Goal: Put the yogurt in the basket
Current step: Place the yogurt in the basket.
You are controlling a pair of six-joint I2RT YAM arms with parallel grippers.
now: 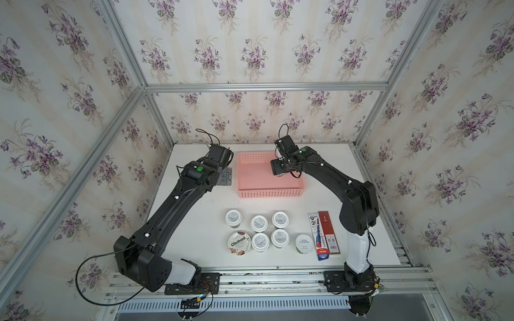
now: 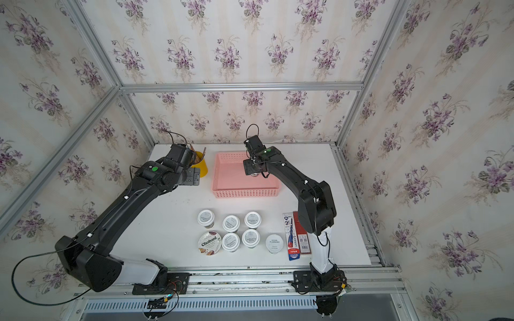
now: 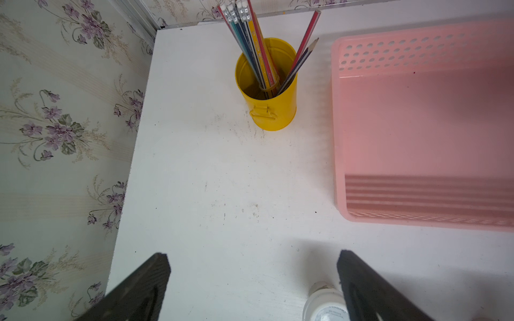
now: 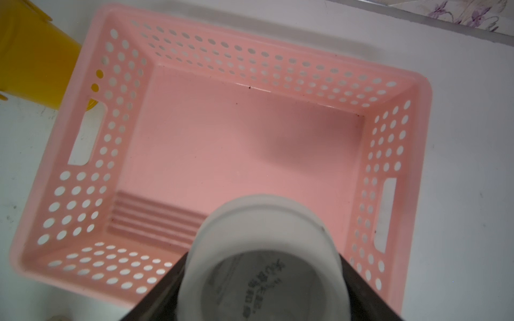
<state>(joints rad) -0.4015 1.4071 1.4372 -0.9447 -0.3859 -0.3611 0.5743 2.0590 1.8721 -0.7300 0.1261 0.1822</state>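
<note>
— What is found around the basket, and is anything in the way?

— A yellow pencil cup (image 2: 201,169), filled with pencils (image 3: 250,41), is seen just beside the left side of the pink basket (image 1: 269,192). The left gripper (image 3: 253,278) is hung near that cup over the white table (image 1: 194,222). Its jaws are spread wide and nothing is held. A blue packet (image 1: 317,236) and a red packet (image 1: 329,230) are laid side by side near the right arm, well apart from the basket. Part of the basket is covered by the right arm in both top views.

— How is the yogurt described?

— One held cup (image 4: 258,222) is clamped at its sides by the right gripper (image 4: 262,280), over the basket's inside, toward its right half. A white body and a round lid with grey print are shown. In both top views it is nearly hidden beneath the gripper.

— What is counted?

— Eight cups are counted: one held and seven stood on the table in front of the basket. Three back-row cups (image 1: 259,223) are white-lidded. In the front row are the Chobani cup (image 1: 238,242), two front white-lidded cups (image 1: 260,241) and a pale-green-lidded cup (image 1: 304,243). Two packets, one basket and one pencil cup are counted.
</note>
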